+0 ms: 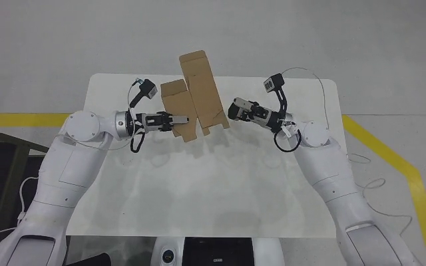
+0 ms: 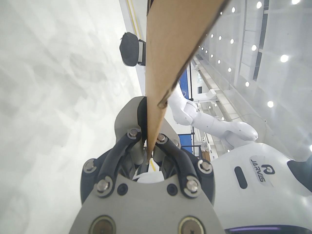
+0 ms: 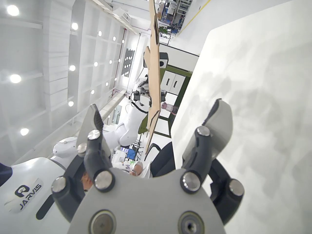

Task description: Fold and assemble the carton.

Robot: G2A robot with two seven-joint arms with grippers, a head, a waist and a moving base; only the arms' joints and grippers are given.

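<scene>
Left end effector (image 2: 152, 122) clamped on the flat carton (image 1: 200, 93); right end effector (image 3: 157, 110) spread wide and empty beside it.
Gripped by one near edge, the carton hangs in the air over the far half of the bench (image 1: 200, 193), clear of the surface, and each wrist view sees it almost edge-on. That hold likely keeps both faces and the far flaps free for the other arm. The right end effector points at the carton's opposite edge from close by, with its fingers apart on either side of the sheet's plane. Whether it touches the cardboard cannot be told. It looks placed for a second grasp, so that the two arms can pull the flattened walls open. No panel looks folded, so assembly seems barely begun. With only one edge pinched, the sheet could swing or slip when pushed.
</scene>
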